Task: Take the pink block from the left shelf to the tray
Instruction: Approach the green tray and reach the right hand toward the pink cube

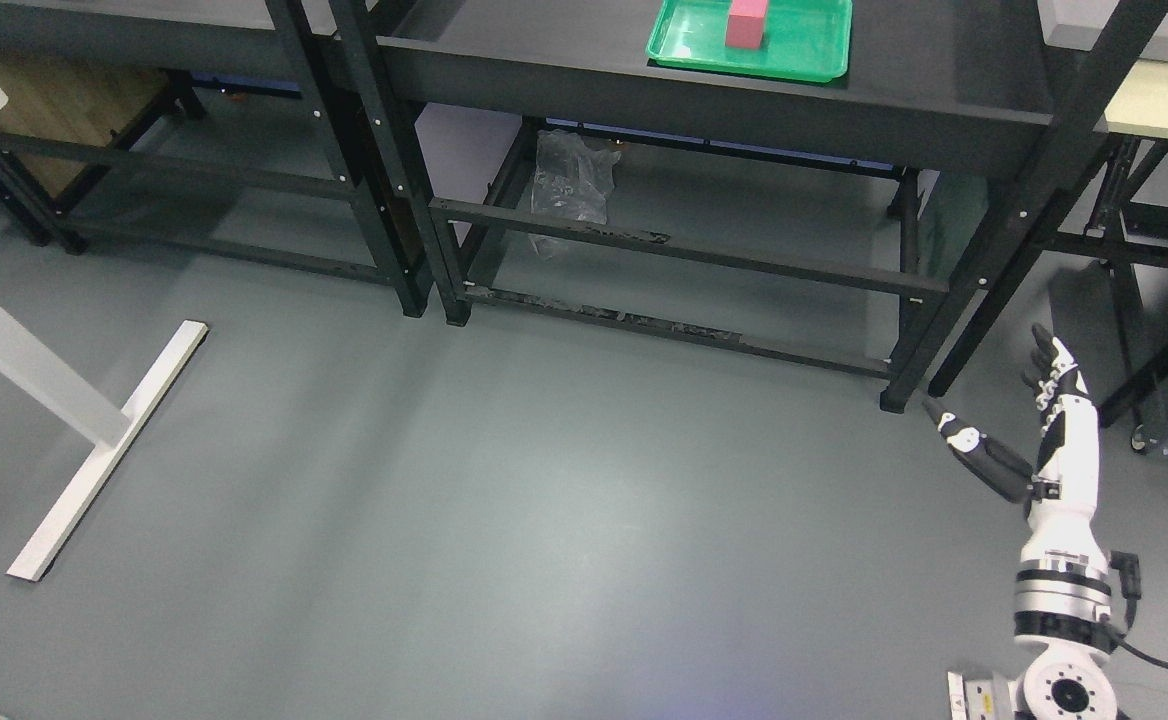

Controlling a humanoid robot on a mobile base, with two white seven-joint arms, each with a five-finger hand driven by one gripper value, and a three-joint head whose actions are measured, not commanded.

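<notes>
We see the pink block (747,23) upright in the green tray (804,50), shelf's front edge; right hand (1049,420) empty, fingers spread

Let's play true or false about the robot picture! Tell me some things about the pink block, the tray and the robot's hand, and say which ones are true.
1. The pink block stands in the green tray. True.
2. The right hand is holding the pink block. False: it is open, low over the floor, far from the block.
3. The tray sits on the dark shelf. True.
4. The tray is red. False: it is green.
5. A clear plastic bag lies under the shelf. True.
</notes>
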